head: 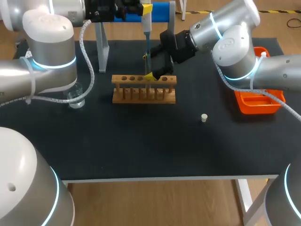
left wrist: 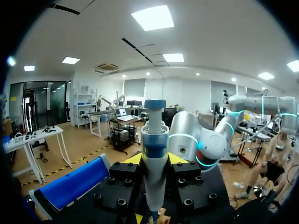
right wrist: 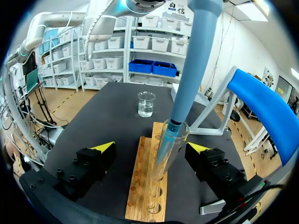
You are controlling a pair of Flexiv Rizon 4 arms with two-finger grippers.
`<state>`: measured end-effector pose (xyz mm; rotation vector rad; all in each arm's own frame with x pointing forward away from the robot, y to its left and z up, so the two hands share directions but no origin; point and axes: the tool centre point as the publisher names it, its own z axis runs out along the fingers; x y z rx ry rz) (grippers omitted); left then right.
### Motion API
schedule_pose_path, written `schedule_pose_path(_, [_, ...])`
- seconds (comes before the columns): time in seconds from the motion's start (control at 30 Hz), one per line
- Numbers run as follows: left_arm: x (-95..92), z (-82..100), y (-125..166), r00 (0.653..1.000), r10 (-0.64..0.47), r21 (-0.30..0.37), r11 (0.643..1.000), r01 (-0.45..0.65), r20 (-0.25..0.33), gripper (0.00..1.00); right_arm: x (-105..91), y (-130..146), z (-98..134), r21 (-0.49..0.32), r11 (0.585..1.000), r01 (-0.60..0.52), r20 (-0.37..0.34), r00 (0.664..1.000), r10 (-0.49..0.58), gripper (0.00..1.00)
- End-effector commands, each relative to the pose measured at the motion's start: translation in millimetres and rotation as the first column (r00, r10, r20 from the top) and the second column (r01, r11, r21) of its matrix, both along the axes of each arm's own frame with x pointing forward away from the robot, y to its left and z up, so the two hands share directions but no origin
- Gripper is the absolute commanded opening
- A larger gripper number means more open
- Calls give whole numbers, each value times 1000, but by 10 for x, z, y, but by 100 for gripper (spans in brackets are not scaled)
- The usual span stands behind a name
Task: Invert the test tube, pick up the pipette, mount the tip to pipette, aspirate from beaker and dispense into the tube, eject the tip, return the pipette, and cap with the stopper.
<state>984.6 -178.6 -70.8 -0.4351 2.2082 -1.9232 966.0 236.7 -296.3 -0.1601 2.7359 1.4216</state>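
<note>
My left gripper (head: 144,11) is shut on the pipette (head: 146,29) and holds it upright over the wooden rack (head: 143,94). In the left wrist view the pipette (left wrist: 154,168) stands clamped between the fingers. Its blue tip (right wrist: 164,144) reaches down into the clear test tube (right wrist: 174,154), which stands upright in the rack (right wrist: 145,196). My right gripper (right wrist: 150,153) is open, its fingers wide on either side of the tube without touching it. A beaker (head: 75,97) with some liquid stands left of the rack. The small white stopper (head: 204,117) lies on the mat to the right.
The pipette stand, a grey frame (head: 101,44) with a blue bar (head: 160,9), is behind the rack. An orange tray (head: 257,102) sits at the right edge under my right arm. The beaker (right wrist: 145,103) shows beyond the rack in the right wrist view.
</note>
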Motion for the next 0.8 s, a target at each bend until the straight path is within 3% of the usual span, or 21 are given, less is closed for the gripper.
schedule_pose_path(0.03, [6,-36,-11,1000,1,-7,1000,-1,0,0,3,-9,11,-3,1000,-2,-2,1000,2,100])
schedule_pose_path(0.8, [43,-97,-23,1000,5,-17,1000,-5,-10,0,3,-9,11,-3,1000,-2,-2,1000,2,100])
